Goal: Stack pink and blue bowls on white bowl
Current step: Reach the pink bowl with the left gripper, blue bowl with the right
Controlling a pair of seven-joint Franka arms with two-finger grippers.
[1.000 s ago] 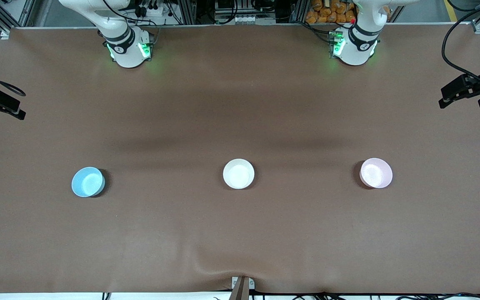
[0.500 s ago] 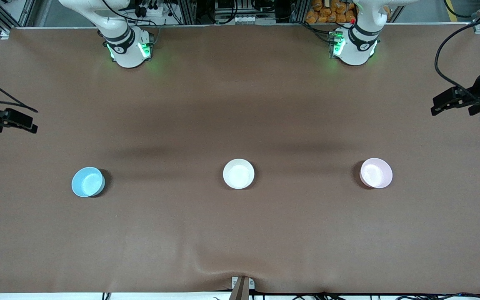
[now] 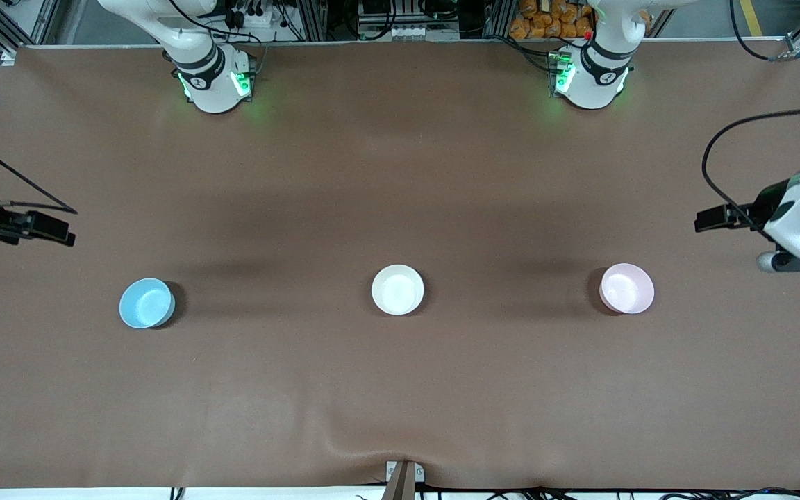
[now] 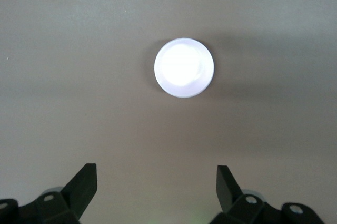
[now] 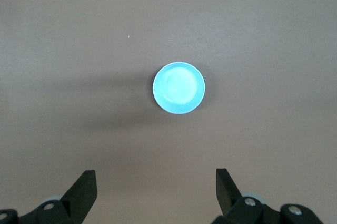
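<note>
Resting on desk (image 3: 400, 173): three small round smooth bowls, apart in one row.
Count: one pink bowl (image 3: 626, 288), left arm's end; one white bowl (image 3: 398, 289), middle; one blue bowl (image 3: 146, 303), right arm's end.
Left gripper (image 4: 157, 188): spread, empty, above desk near pink bowl.
Right gripper (image 5: 156, 188): spread, empty, near blue bowl.

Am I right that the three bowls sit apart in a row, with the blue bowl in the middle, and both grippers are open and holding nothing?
Not quite: the white bowl is in the middle, as the front view shows. The blue bowl lies toward the right arm's end, the pink bowl toward the left arm's. Both the left gripper and the right gripper are open and empty.
</note>
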